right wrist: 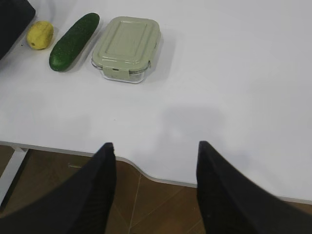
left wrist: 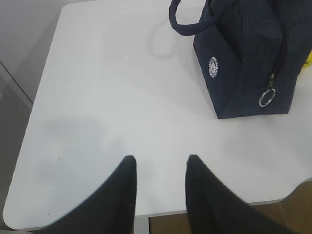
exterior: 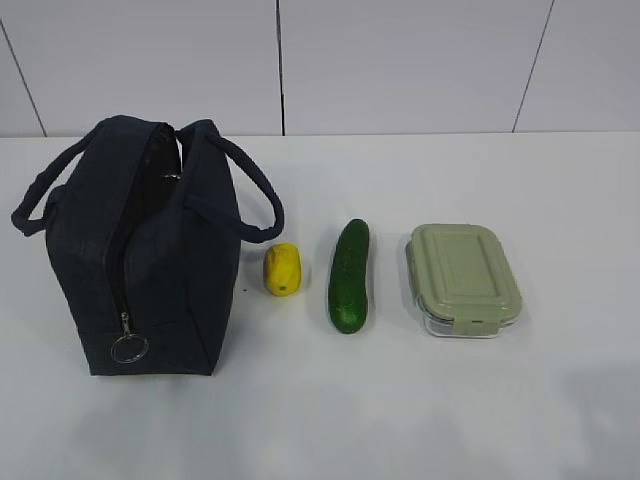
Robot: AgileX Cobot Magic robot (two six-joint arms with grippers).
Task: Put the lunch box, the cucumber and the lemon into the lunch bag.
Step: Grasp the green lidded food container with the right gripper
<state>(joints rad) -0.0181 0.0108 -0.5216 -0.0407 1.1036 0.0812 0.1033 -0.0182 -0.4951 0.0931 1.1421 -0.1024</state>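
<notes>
Lemon (exterior: pixel 282 269) lies between lunch bag (exterior: pixel 140 260) and cucumber (exterior: pixel 349 276).

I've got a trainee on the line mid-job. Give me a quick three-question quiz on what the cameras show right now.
1. True or false: the lemon is already inside the lunch bag.
2. What lies directly between the lemon and the lunch box?
3. The left claw is: A) gripping a bag handle B) open, holding nothing C) shut on the zipper ring.

Key: 1. False, it lies on the table beside the bag. 2. The cucumber. 3. B.
</notes>
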